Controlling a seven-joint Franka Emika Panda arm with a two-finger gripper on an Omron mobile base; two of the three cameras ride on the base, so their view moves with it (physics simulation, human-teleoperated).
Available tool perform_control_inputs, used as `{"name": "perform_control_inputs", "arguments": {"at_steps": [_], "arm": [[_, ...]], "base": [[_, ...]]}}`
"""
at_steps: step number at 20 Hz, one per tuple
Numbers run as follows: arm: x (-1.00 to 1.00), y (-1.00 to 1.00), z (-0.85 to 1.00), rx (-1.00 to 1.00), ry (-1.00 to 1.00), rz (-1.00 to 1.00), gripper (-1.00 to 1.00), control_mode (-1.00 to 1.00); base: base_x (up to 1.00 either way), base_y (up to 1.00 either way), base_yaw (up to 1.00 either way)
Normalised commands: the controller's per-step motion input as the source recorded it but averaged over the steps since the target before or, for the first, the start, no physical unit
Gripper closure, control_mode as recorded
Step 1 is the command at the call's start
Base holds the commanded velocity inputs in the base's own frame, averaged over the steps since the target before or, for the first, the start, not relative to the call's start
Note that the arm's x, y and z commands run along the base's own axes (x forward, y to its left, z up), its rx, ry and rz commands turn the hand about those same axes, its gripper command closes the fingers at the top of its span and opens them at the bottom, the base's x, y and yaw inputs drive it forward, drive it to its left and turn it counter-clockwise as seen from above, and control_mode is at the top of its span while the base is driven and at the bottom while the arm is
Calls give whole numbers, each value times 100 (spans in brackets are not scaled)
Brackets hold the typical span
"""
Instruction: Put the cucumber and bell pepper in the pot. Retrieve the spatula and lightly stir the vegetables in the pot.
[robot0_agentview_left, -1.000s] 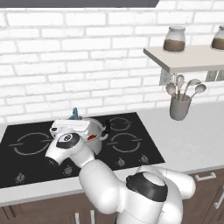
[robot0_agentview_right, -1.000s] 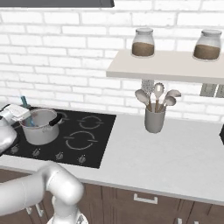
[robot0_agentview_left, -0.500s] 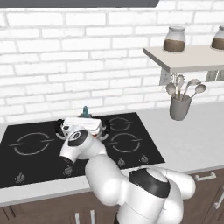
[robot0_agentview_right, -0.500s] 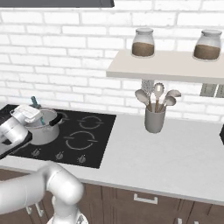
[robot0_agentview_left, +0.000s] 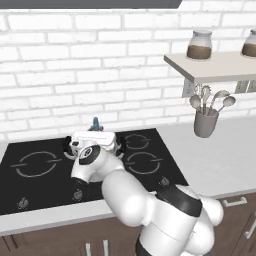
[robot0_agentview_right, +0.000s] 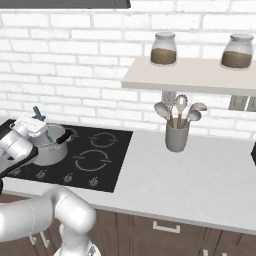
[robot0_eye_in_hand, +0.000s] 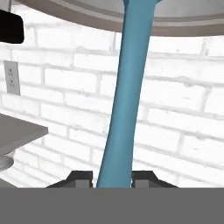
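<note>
My gripper (robot0_eye_in_hand: 112, 177) is shut on the handle of the light blue spatula (robot0_eye_in_hand: 129, 87), which runs straight away from the fingertips. From the right base view, the hand (robot0_agentview_right: 31, 128) hangs over the steel pot (robot0_agentview_right: 50, 148) on the black cooktop, and the spatula (robot0_agentview_right: 47, 135) slants down into it. From the left base view the spatula's top end (robot0_agentview_left: 95, 122) sticks up behind the hand, which covers most of the pot (robot0_agentview_left: 118, 148). The cucumber and bell pepper are hidden.
The black cooktop (robot0_agentview_left: 35, 172) has burners to the left and right of the pot. A grey holder of metal spoons (robot0_agentview_right: 176, 136) stands on the counter to the right, under a shelf (robot0_agentview_right: 200, 80) with jars. The brick wall is close behind.
The hand and the spatula have swept to the right across the pot, then nearly stopped. The grip on the handle has stayed shut.
</note>
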Motion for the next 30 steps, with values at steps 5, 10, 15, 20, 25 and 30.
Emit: {"name": "perform_control_inputs", "arguments": {"at_steps": [5,10,15,20,25,30], "arm": [[1,3,30,0,-12,6,100,-100],[-42,10,0,0,1,11,100,-100],[-31,19,-1,0,5,14,100,-100],[-5,0,10,7,19,15,100,-100],[-5,-1,-14,3,18,15,100,-100],[-16,-2,-39,0,2,11,100,-100]], "base": [[0,0,0],[0,0,0],[0,0,0],[0,0,0],[0,0,0],[0,0,0]]}}
